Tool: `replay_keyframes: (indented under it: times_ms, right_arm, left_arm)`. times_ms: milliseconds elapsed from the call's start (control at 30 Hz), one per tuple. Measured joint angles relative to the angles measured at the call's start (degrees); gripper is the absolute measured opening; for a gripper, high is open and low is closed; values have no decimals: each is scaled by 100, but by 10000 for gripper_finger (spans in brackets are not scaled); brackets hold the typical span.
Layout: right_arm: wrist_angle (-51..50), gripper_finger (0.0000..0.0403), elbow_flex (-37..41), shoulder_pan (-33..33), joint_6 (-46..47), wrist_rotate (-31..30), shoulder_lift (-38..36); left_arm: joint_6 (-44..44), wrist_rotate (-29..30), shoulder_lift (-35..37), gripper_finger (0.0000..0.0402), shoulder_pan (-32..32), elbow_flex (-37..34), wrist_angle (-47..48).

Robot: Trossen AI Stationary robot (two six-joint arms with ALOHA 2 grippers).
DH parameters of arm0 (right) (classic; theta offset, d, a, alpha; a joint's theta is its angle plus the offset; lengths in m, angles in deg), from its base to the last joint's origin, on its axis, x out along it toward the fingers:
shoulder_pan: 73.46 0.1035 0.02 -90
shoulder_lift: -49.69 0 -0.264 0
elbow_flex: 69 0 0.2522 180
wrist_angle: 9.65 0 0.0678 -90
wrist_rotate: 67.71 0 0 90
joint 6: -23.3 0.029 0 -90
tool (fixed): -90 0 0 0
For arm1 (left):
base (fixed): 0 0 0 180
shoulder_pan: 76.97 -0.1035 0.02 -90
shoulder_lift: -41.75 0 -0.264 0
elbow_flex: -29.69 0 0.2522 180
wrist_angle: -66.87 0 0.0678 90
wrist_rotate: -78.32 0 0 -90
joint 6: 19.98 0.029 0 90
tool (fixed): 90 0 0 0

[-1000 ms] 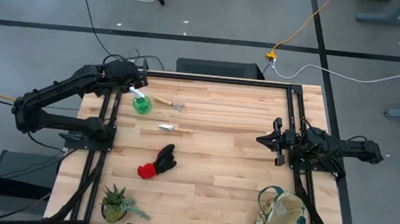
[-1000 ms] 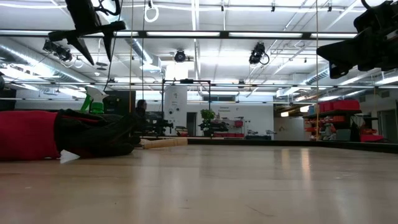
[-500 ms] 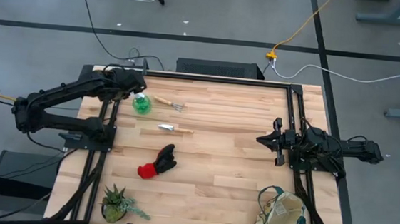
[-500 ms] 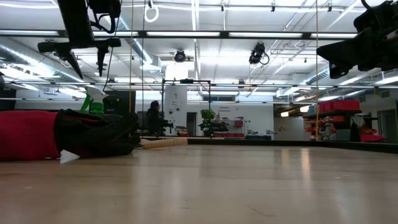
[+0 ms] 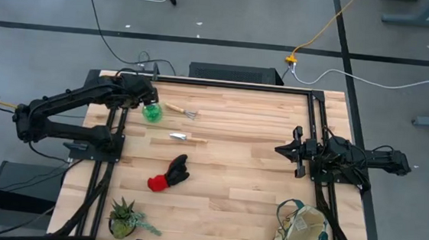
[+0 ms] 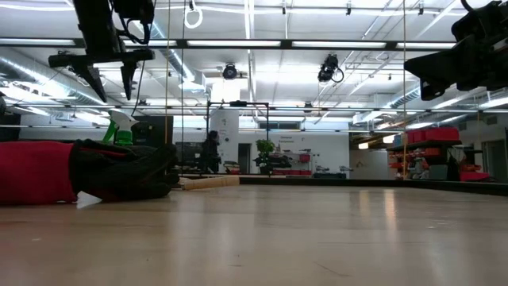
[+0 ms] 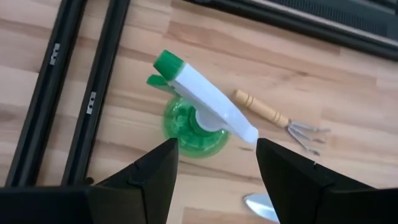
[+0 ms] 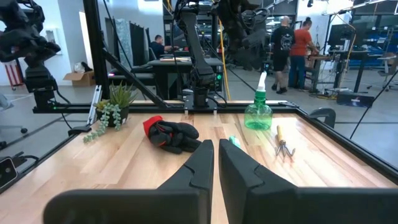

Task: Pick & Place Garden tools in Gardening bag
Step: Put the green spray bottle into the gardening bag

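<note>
**Left gripper hangs open over the green spray bottle**

The bright green round piece (image 7: 194,121) is a squat, translucent green bottle with a white trigger head and a green nozzle tip. It stands on the wooden table (image 5: 241,176) near the far left corner, close to the black rail. Just beside it lies the wooden-handled rake (image 7: 278,120), tines pointing away from the bottle. The wooden-handled trowel (image 5: 188,139) lies a little nearer the middle, and the red-and-black glove pair (image 5: 169,173) sits well apart from both. The beige gardening bag (image 5: 302,233) with dark green trim rests at the near right corner, partly over the table's edge and cut off by the high view's lower border.

In the left wrist view only the tip of the trowel's blade shows. In the low view the gloves fill the left side and hide most of the bottle.

The left gripper (image 7: 214,165) hovers above the bottle, fingers spread wide, touching nothing. The right gripper (image 8: 215,163) waits over the table's right side, its fingers pressed nearly together and holding nothing.
</note>
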Motion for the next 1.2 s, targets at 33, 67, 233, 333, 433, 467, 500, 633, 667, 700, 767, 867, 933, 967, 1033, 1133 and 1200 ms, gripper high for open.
replay_keyframes:
  times_ms: [33,67,233,333,433,467,500,633,667,700,767,867,933,967,1033,1133,1200]
  right_arm:
    - [1,29,0,-1,1,0,0]
    - [0,29,0,-1,2,0,0]
    - [1,29,-1,-2,2,0,0]
    - [0,29,1,-1,1,0,0]
    - [1,29,-1,-1,0,0,0]
    - [1,29,-1,0,2,0,0]
    - [-1,29,0,0,1,0,0]
    - [0,29,0,-2,1,0,0]
    - [-1,29,-1,-2,2,0,0]
    - [-1,29,0,-2,2,0,0]
    - [1,29,0,-1,1,0,0]
    - [1,29,0,-1,2,0,0]
    - [1,29,0,-1,1,0,0]
    - [1,29,-1,-1,2,0,0]
    - [-1,29,-1,-2,0,0,0]
    - [0,29,0,0,1,0,0]
    - [1,29,0,-2,2,1,0]
  left_arm:
    - [59,-41,0,225,0,0,2]
    - [129,-81,0,225,0,16,12]
    - [789,-122,0,225,-85,340,26]
    - [1234,-121,0,225,-218,575,24]
    - [1830,-120,0,224,-316,771,23]
    - [2073,-121,0,225,-341,815,26]
    - [2353,-121,0,225,-368,850,28]
    - [3495,-123,0,225,-431,885,42]
    - [3715,-127,0,225,-431,885,42]
    - [3877,-168,0,225,-428,885,39]
    - [3972,-380,0,224,-428,885,44]
    - [3684,-688,0,224,-425,884,135]
    - [3533,-696,0,224,-364,867,185]
    - [3464,-658,6,224,-318,836,181]
    - [3391,-542,65,224,-233,720,177]
    - [3215,-365,262,224,-95,497,156]
    - [3066,-309,370,224,-4,337,139]
